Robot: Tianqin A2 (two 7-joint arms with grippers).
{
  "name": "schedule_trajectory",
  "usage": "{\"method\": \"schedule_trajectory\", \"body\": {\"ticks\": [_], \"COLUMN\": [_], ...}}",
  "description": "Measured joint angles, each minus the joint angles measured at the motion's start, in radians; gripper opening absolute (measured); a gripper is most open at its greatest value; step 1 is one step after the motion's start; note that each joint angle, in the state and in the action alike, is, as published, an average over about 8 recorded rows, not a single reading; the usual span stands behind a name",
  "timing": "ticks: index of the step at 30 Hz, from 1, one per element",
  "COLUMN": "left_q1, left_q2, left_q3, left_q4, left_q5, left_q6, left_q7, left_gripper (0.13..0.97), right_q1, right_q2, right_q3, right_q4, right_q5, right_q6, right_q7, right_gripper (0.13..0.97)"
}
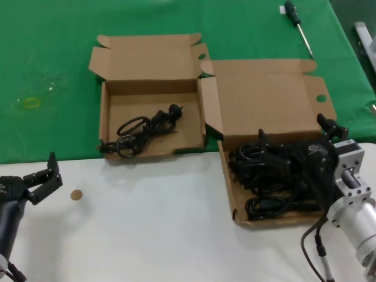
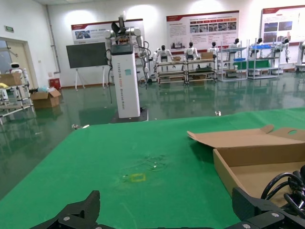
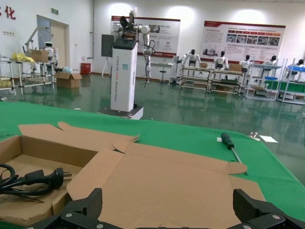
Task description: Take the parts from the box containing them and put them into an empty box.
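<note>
The right gripper (image 1: 294,154) is positioned low over the cord box (image 1: 232,194), fingers spread, nothing pinched. The cords (image 1: 276,188) in that box lie heaped and interlooped, so a grasp is judged likely to drag a neighbouring bundle up with it, or to snag on the box wall. The other box (image 1: 104,117), well to the left, is not actually empty: one cord bundle (image 1: 144,129) is seen inside. The left gripper (image 1: 44,176) is parked near the table's front edge, fingers spread.
</note>
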Motion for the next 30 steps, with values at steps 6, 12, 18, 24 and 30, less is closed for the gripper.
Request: {"method": "schedule_trajectory", "body": {"ticks": [6, 12, 18, 24, 30], "left_q1": [0.000, 0.000, 0.000, 0.000, 0.000], "left_q2": [0.000, 0.000, 0.000, 0.000, 0.000], "left_q3": [0.000, 0.000, 0.000, 0.000, 0.000], "left_q4": [0.000, 0.000, 0.000, 0.000, 0.000], "left_q5": [0.000, 0.000, 0.000, 0.000, 0.000], "left_q6": [0.000, 0.000, 0.000, 0.000, 0.000], "left_q7": [0.000, 0.000, 0.000, 0.000, 0.000], "left_gripper": [0.966, 0.966, 0.966, 0.966, 0.966], "right_q1": [0.000, 0.000, 0.000, 0.000, 0.000], "right_q2": [0.000, 0.000, 0.000, 0.000, 0.000], "right_q3": [0.000, 0.000, 0.000, 0.000, 0.000], "right_q4": [0.000, 0.000, 0.000, 0.000, 0.000], "right_q5": [0.000, 0.000, 0.000, 0.000, 0.000], "right_q6": [0.000, 0.000, 0.000, 0.000, 0.000], "right_q7": [0.000, 0.000, 0.000, 0.000, 0.000], "right_gripper": [0.966, 0.966, 0.966, 0.966, 0.966]}}
